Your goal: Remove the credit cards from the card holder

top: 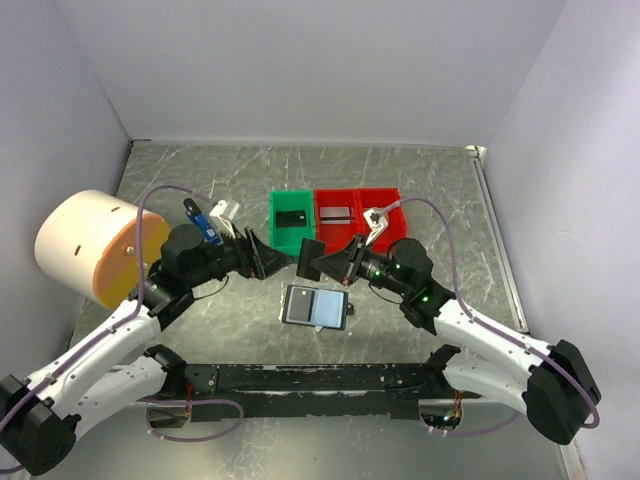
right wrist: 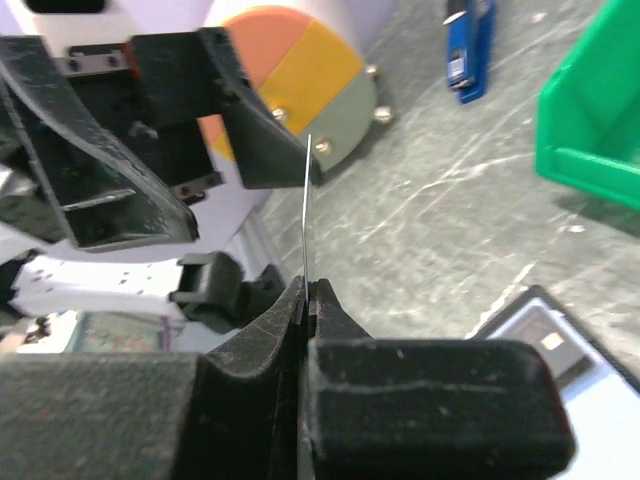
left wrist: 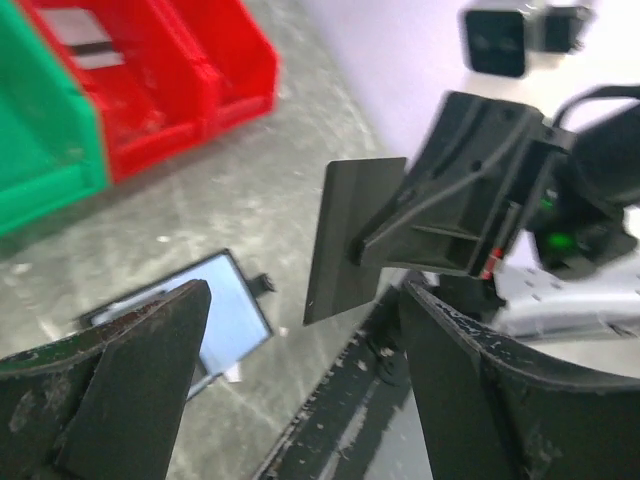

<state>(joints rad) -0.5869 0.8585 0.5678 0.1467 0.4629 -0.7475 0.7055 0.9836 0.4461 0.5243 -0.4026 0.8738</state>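
The right jaws pinch a dark card [top: 311,249] up near the open wallet [top: 315,307], just taken over from the spread left jaws at 9 o'clock.

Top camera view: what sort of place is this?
Probably a robot test cell in a lab: a scuffed grey table boxed in by plain white walls, a left arm and right arm mounted at its near edge, plus a green bin and red bins.
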